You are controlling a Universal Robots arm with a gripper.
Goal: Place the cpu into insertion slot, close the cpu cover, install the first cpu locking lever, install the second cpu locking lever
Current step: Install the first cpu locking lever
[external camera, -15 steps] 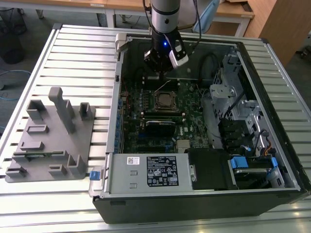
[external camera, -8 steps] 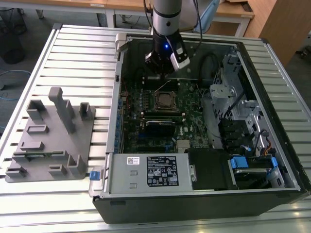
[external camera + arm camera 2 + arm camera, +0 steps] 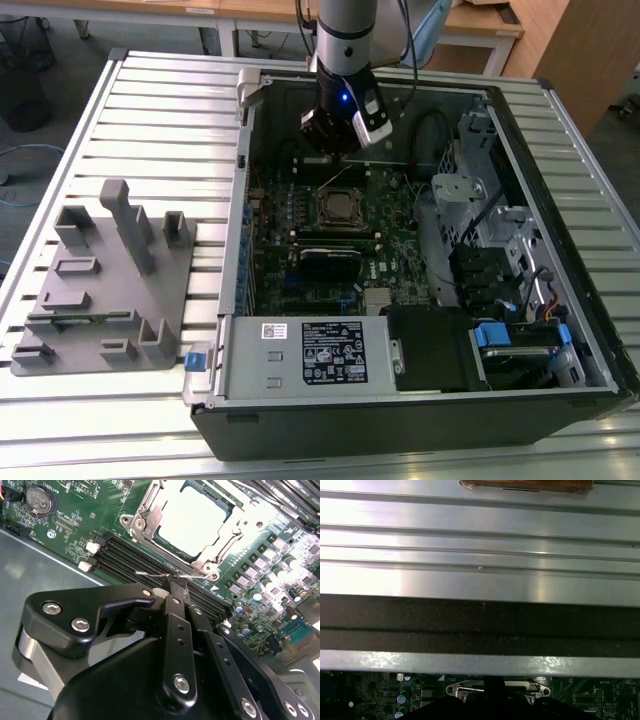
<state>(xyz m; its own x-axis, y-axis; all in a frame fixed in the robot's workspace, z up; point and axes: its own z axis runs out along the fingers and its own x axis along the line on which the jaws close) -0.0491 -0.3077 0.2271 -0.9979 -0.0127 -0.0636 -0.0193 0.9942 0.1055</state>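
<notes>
The ribbed silver aluminium tabletop point(image 3: 160, 110) carries two things. An open black desktop computer case point(image 3: 330, 430) lies on its side from the centre toward 3 o'clock. A grey fixture plate point(image 3: 165, 290) with upright posts sits at 8 o'clock, just beside the case.

Claw point(image 3: 176, 582) tight on a wire lever point(image 3: 150, 574) beside the seated cpu point(image 3: 192, 520).

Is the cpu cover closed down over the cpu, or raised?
Closed: in the second wrist view the cpu cover lies flat, framing the cpu through its window.
</notes>
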